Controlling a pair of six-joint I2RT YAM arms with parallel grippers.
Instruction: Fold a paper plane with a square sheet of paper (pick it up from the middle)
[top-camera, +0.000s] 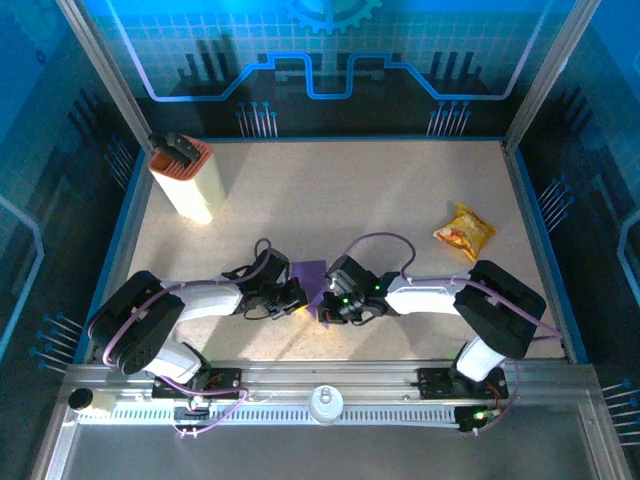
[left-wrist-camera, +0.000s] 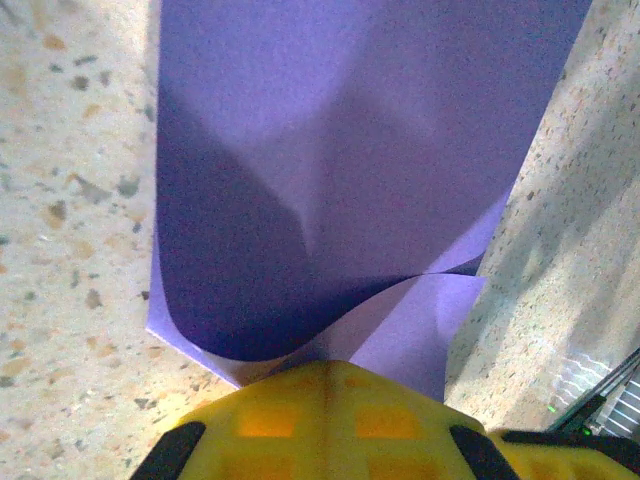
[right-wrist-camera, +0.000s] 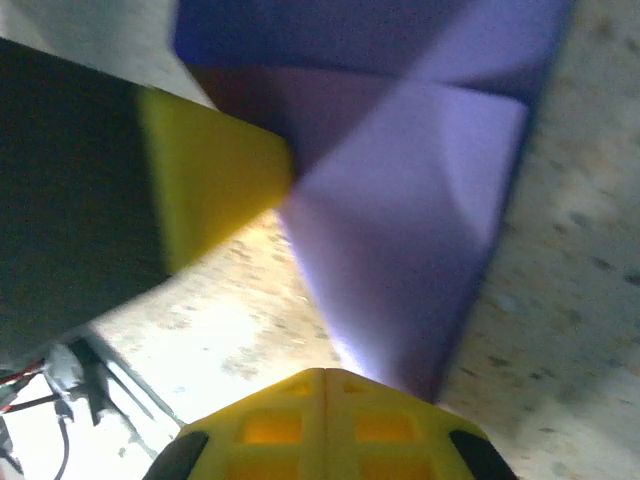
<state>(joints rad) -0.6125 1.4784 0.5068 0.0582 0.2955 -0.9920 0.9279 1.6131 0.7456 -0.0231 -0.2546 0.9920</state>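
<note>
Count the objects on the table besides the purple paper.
2: a cream-and-orange box at far left, a yellow snack packet at right; more may be hidden from view.

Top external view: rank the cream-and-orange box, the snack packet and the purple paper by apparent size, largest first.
1. cream-and-orange box: clearly the largest.
2/3. snack packet and purple paper: they look about alike. The paper is partly covered, so these two stay unranked.

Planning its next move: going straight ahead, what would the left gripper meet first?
The left gripper meets the square sheet of paper at its shut tips, apparently pinched; beyond, probably the right gripper.
</note>
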